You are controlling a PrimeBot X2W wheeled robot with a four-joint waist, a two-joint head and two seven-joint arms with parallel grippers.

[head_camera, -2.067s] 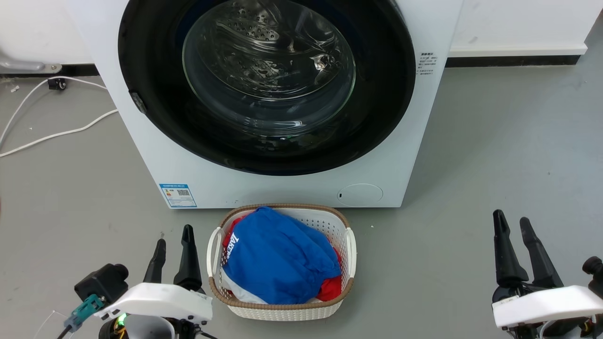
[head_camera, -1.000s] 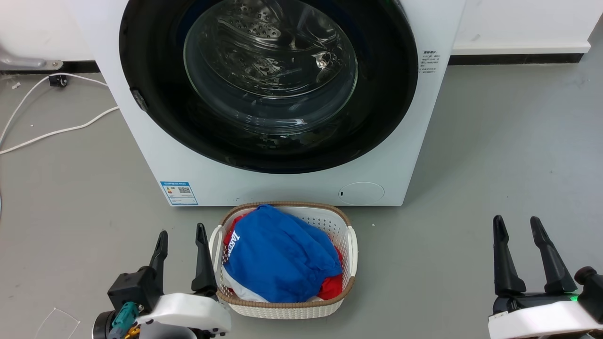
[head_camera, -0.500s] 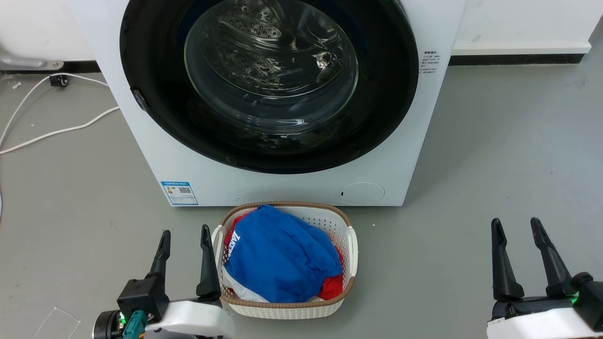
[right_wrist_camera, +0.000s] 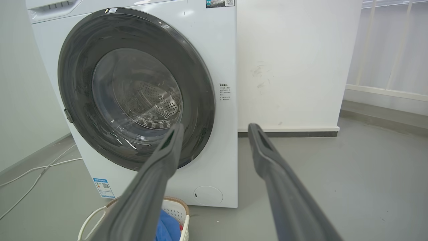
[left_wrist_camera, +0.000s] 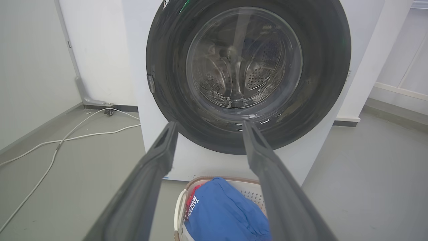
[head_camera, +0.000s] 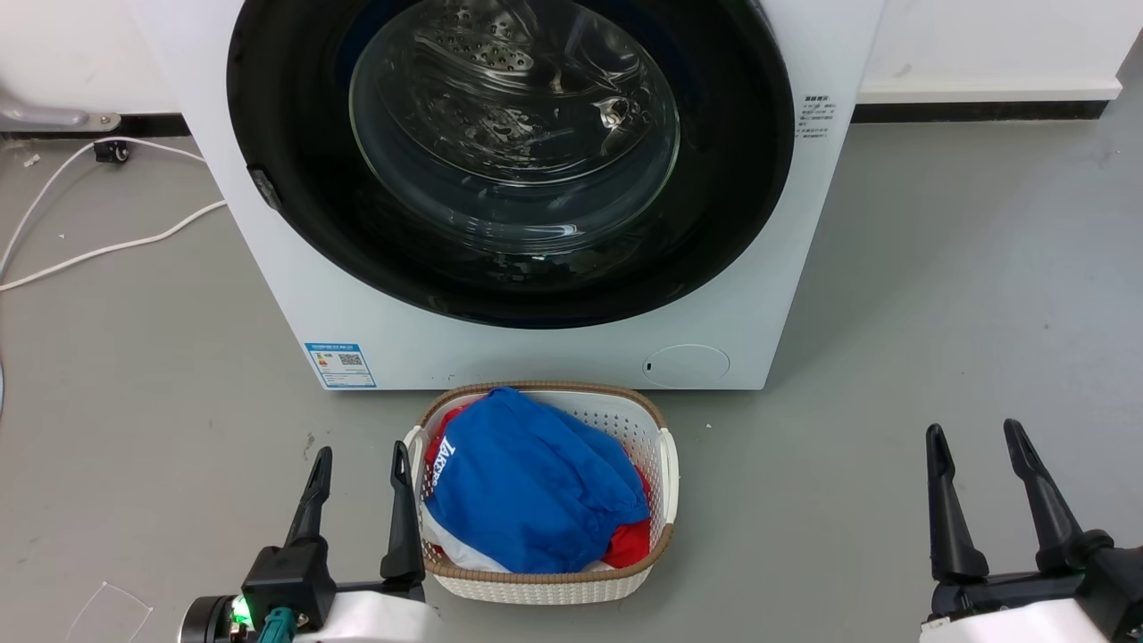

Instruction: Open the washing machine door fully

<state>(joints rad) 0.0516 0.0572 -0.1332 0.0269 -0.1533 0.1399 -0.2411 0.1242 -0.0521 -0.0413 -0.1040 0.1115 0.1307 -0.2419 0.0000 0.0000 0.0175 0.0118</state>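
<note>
Long dark tapered jaws, white wrist shells (head_camera: 1009, 627); L wrist (head_camera: 287, 572) w/ green LED (head_camera: 239, 610), teal connector (head_camera: 279, 623).

You face the white washing machine (head_camera: 500, 353), squat on the grey floor (head_camera: 938, 268), its round, glossy black washing machine door (head_camera: 509, 156) shut flush, clear centre bulging toward you.

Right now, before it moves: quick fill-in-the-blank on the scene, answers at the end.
1. The washing machine door is ____, not open.
2. The left gripper and right gripper both stand ____, holding nothing.
3. The top garment in the laundry basket is ____.
Answers: closed; open; blue.
</note>
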